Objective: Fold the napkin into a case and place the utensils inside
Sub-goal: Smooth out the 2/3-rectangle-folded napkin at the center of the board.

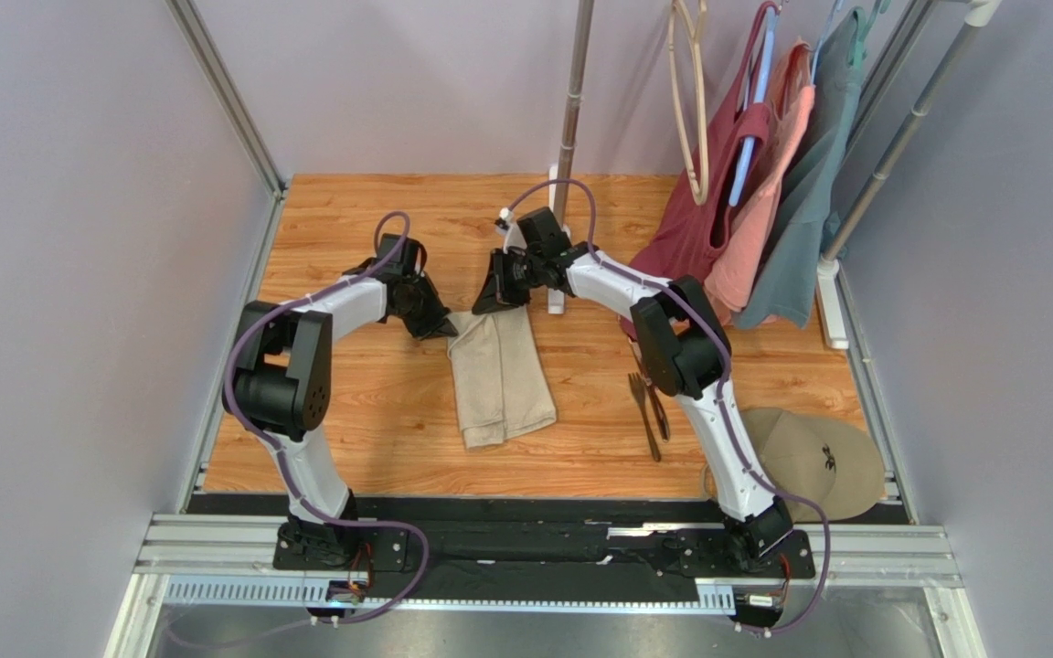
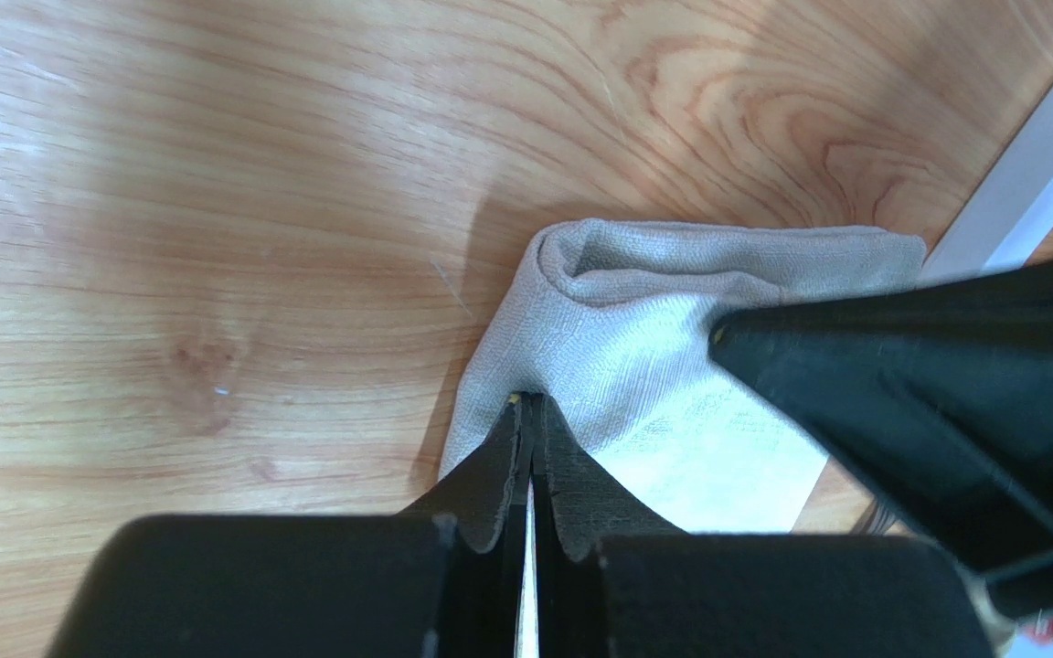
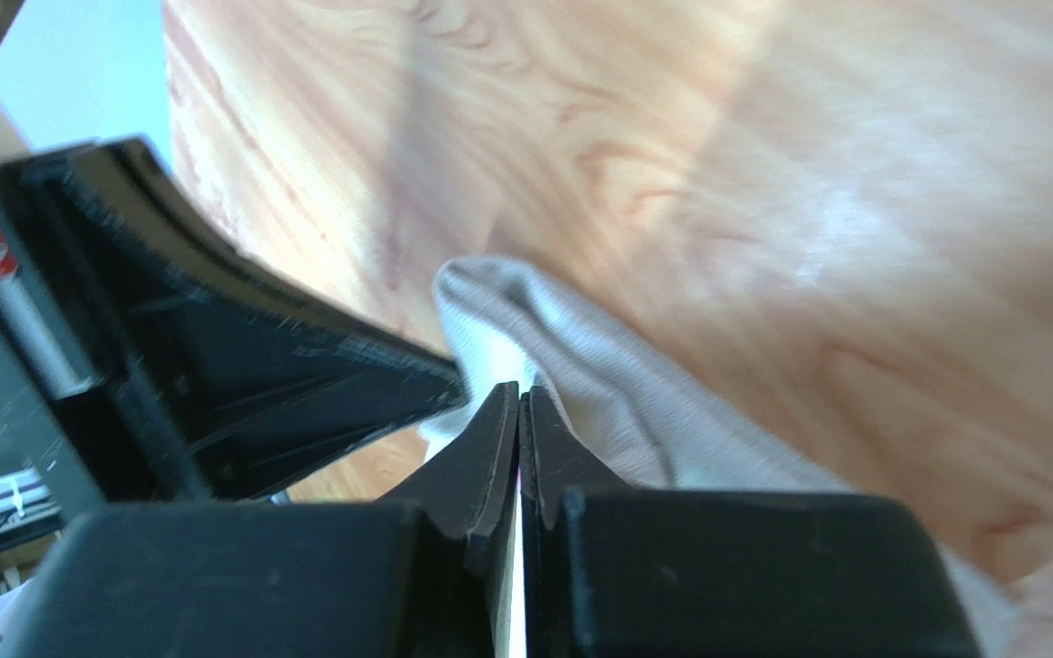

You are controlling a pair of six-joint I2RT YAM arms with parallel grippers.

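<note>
- Top external view: we see one napkin (image 1: 502, 381) lying mid-table as a folded oblong. Its long axis runs from far to near, with the near end leaning slightly to the right.
- Both grippers meet at its far short end. The left gripper (image 1: 436, 326) is at the far-left corner and the right gripper (image 1: 498, 299) part-way along the far edge, close beside each other.
- From either gripper the rest of the cloth lies toward the arm bases, flat on the table (image 1: 354, 398). We judge that any next fold means carrying this far end toward us along that long axis.
- In the left wrist view, the left jaws are pressed together with the cloth's edge pinched between them. The corner bunches into a small rolled lip just past the tips.
- In the right wrist view, the right jaws are likewise closed on a fold of cloth, which trails away to the right.
- Neither arm is clearly nearer, since each holds the far end. A level fold will depend on the two moving together.
- The utensils (image 1: 649, 407) lie to the right of the napkin, apart from it, just inside the right forearm. Their long axes run roughly parallel to the cloth.
- We make out at least two dark pieces. They overlap, so we cannot tell the exact count.
- The right arm is plainly nearer the utensils, so we expect it to fetch them.
- Also present are one tan disc (image 1: 821, 459) at the near right and three garments (image 1: 752, 206) hanging at the far right.
</note>
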